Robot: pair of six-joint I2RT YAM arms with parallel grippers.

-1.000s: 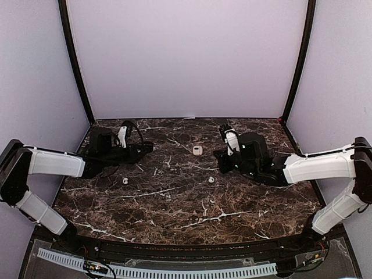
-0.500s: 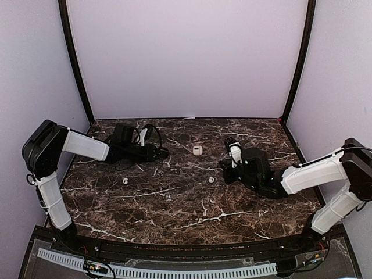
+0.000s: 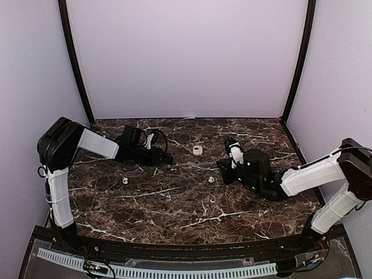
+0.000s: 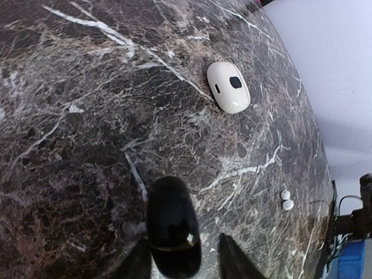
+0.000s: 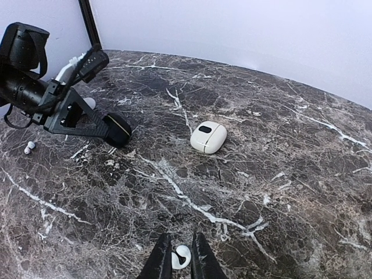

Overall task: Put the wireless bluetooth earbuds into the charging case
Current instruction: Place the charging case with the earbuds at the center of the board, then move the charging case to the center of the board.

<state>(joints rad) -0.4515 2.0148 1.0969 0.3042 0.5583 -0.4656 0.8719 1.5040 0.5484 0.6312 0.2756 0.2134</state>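
As two arms lean over the dark marbled counter point(image 3: 174, 215), the wireless bluetooth earbuds point(image 4: 285, 199) lie loose on it in two spots: tiny, glossy, white and bean-shaped. The centre earbud point(image 3: 211, 179) point(image 5: 181, 256) sits near the middle of the counter. The left earbuds lie toward the left edge. The left spot is two pieces; at the centre it is hard to say whether it is one piece or two.

A white case point(image 3: 197, 150) point(image 4: 228, 87) point(image 5: 208, 137), rounded, with a dark oval mark and a small slot on top, rests shut toward the far edge, well apart from the earbuds. A black case point(image 4: 172, 225) point(image 5: 118, 129), shut along a thin gold seam, lies between the left jaws. These stand apart, with a gap showing on one side of the case. Nothing inside either case can be seen.

The right jaws stand narrowly apart, the centre earbud showing in the gap. Whether they touch it cannot be told, and both wrist views cut off most of the fingers.
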